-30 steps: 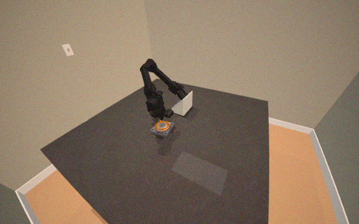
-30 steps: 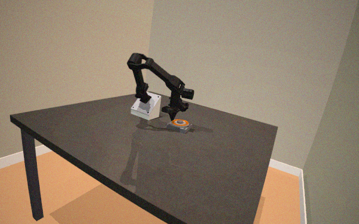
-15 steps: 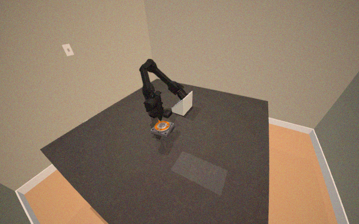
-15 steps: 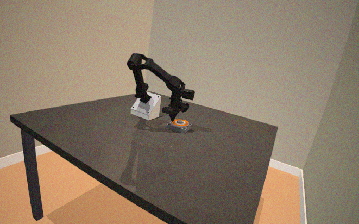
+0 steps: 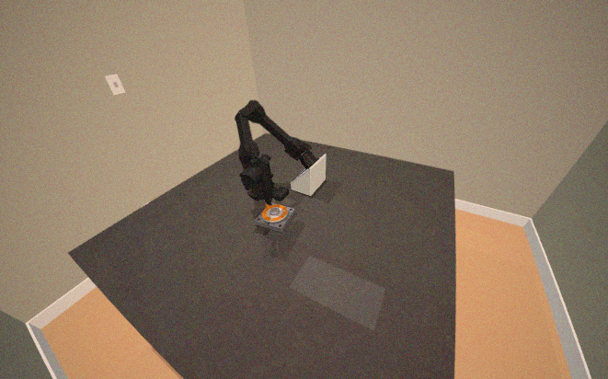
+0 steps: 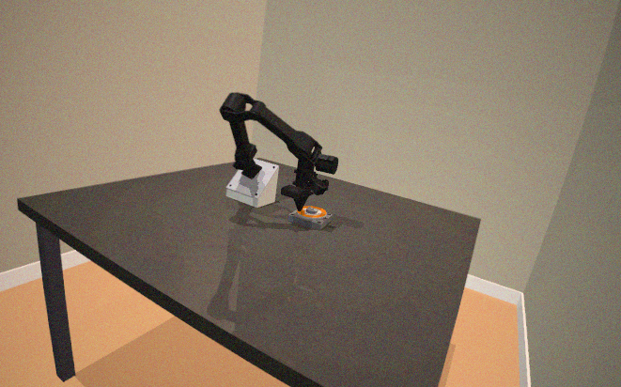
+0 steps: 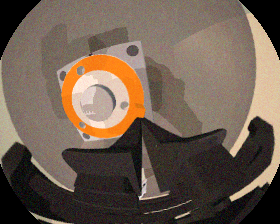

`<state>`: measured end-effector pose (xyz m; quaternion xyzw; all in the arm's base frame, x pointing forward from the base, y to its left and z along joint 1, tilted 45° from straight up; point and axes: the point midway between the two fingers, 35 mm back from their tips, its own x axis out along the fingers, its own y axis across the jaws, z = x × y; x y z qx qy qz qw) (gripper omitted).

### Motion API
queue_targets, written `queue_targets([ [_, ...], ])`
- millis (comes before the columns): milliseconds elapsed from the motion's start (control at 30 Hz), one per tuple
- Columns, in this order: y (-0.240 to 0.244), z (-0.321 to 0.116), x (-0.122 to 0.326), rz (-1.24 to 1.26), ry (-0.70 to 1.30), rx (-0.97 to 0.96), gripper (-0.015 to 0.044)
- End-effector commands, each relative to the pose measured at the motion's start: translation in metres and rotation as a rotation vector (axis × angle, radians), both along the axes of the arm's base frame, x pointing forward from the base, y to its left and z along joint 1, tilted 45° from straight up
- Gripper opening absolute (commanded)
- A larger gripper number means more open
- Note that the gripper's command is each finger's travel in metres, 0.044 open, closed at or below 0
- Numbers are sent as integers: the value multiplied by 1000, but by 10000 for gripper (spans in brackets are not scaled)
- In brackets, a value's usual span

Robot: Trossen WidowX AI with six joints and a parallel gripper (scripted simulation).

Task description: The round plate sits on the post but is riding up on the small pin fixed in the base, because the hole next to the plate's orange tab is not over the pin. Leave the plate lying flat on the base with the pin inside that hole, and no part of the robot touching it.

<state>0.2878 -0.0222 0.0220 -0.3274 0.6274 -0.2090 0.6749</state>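
The round plate (image 5: 267,218) (image 7: 101,62) is an orange ring with a pale inner band. It sits around the grey post (image 5: 274,211) (image 6: 311,210) (image 7: 96,102) on the square grey base (image 5: 268,225) (image 6: 308,222) (image 7: 136,63). The orange tab (image 7: 140,111) is at the plate's edge on the side near my fingers. A hole (image 7: 124,105) in the pale band lies next to it. I cannot make out the pin or tell any tilt. My gripper (image 5: 269,203) (image 6: 300,209) (image 7: 140,120) is shut and empty, its tips at the tab, seemingly touching it.
A white wedge-shaped block (image 5: 317,175) (image 6: 267,187) stands on the dark table (image 5: 192,263) (image 6: 375,278) near the arm's foot. The arm arches above, between the block and the base. A lighter rectangular patch (image 5: 341,292) shows on the table top.
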Motion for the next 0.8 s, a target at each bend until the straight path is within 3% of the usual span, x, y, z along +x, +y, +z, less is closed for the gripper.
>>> queue_targets([
  [0,-2,1,6,-2,-4,-6,0],
  [767,-1,4,27,-2,-5,-6,0],
])
